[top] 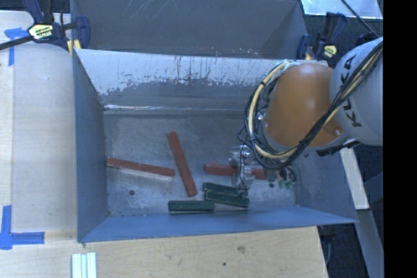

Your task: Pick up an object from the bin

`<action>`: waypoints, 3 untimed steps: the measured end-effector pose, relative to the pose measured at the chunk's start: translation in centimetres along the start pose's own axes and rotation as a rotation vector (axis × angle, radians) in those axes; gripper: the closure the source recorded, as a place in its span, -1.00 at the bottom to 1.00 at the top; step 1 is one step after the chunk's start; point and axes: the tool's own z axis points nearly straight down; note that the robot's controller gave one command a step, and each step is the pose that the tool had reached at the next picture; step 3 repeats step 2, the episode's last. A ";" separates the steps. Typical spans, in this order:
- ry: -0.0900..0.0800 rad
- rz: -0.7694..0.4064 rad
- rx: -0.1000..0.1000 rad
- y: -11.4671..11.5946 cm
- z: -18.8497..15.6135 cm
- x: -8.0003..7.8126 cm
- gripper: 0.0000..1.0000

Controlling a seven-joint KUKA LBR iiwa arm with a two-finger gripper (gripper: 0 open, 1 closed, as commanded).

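nothing is lifted yet. the left red-brown bar (140, 169) lies flat, the tilted red-brown bar (181, 164) is beside it, and the dark green bars (225, 195) are nearer. my gripper (245, 169) sits low over the right red-brown bar (217, 170); wide or narrow, i cannot tell. grasp and lift remain.

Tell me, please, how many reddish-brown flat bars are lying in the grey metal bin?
3 reddish-brown flat bars: the left bar lies nearly level, the middle bar lies slanted, and the right bar lies partly under the hand. Others may be hidden beneath the arm.
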 end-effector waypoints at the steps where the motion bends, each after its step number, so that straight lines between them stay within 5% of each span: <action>1: -0.003 0.000 0.000 0.0 -1.0 -0.1 1.00; 3: -0.002 0.000 0.000 0.0 -1.6 -0.1 1.00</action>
